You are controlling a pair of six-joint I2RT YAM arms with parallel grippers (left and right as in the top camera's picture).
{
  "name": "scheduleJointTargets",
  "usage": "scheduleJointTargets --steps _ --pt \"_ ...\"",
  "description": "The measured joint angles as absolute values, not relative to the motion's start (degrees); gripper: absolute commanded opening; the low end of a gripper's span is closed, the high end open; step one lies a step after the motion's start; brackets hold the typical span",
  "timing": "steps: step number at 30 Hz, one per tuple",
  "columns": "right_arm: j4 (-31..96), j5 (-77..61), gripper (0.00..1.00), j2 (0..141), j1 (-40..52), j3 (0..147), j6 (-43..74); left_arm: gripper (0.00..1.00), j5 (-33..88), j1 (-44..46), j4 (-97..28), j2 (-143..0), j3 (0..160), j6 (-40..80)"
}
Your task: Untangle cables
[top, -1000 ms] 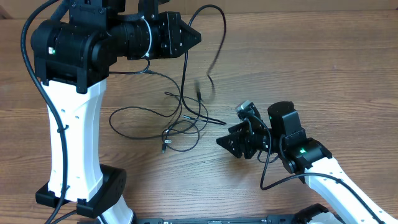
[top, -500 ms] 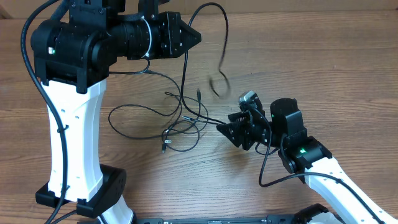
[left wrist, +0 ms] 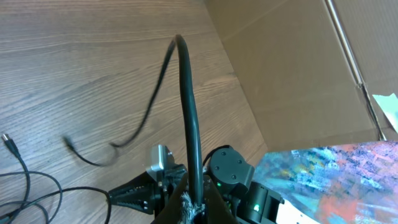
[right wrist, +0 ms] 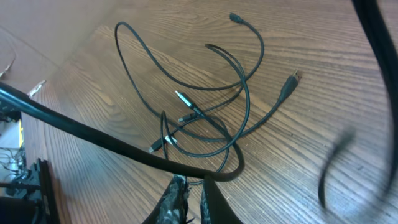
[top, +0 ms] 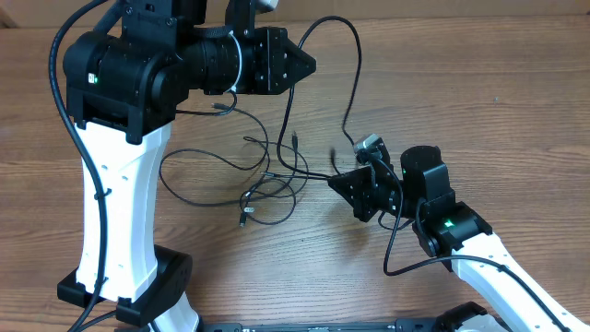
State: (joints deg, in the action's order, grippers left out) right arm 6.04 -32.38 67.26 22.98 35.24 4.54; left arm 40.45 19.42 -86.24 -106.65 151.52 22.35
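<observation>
Closing just finished on the right claw (top: 334, 181): its jaws, wide a second ago, now sit pinched together at the edge of the cables (top: 267, 180), seemingly on a loose strand (top: 304, 174) leading out of the knot. Left claw (top: 312, 66) is clamped tight on the raised cord (left wrist: 189, 124) and has shifted slightly right; the cord's free end swings, blurred. The tangle lies on the table (top: 498, 111) between my two arms. Judgement: two anchors set, ready to draw apart. No brand or label is readable; the coloured printed sheet (left wrist: 348, 180) is too smeared.
</observation>
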Motion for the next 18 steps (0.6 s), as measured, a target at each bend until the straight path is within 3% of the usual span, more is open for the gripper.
scheduleJointTargets --steps 1,3,4,7,11,15,16,18 --pt "6.02 -32.38 0.13 67.24 22.96 35.24 4.51 0.04 40.42 19.42 -86.24 -106.65 151.52 22.31" --pt "6.09 -32.36 0.44 67.24 22.98 35.24 4.93 0.04 40.4 19.42 -86.24 -106.65 151.52 22.28" --pt "6.02 -32.38 0.53 67.24 22.98 35.24 4.84 0.04 40.4 19.42 -86.24 -106.65 151.52 22.31" --pt "5.78 -32.36 0.6 67.24 22.96 35.24 4.82 0.04 40.4 19.42 -86.21 -106.65 151.52 22.31" --pt "4.47 -32.38 0.52 67.26 22.98 35.24 4.67 0.05 42.24 19.42 -84.86 -106.65 151.52 22.35" --pt "3.86 -32.38 0.1 67.26 22.96 35.24 4.29 0.04 46.35 19.42 -82.17 -106.65 151.52 22.35" --pt "3.97 -32.4 0.04 67.24 22.98 35.24 4.4 0.04 46.81 19.42 -82.06 -106.65 151.52 22.33" --pt "4.91 -32.34 0.04 67.24 22.98 35.24 4.58 0.04 46.94 19.42 -82.17 -106.65 151.52 22.33"
